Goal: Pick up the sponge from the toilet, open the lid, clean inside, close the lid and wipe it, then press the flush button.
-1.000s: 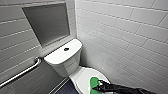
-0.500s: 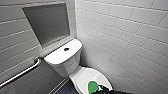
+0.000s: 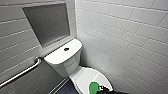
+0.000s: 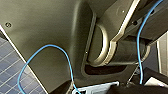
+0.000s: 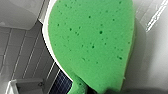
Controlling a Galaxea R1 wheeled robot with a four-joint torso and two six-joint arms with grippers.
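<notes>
The white toilet stands in the corner with its lid down over the bowl. The small dark flush button sits in the middle of the tank top. The bright green sponge rests on the front of the lid, and my dark right gripper is at its right end. In the right wrist view the sponge looms very close, its narrow end squeezed at the gripper, with the white lid behind it. The left wrist view looks at the robot's own body and a blue cable.
White tiled walls close in on the right and behind the toilet. A metal grab bar runs along the left wall under a grey recessed panel. Dark blue floor tiles lie left of the bowl.
My right gripper has closed onto the sponge's end on the lid. The sponge now stands a little more upright. The toilet and the camera have not moved.
</notes>
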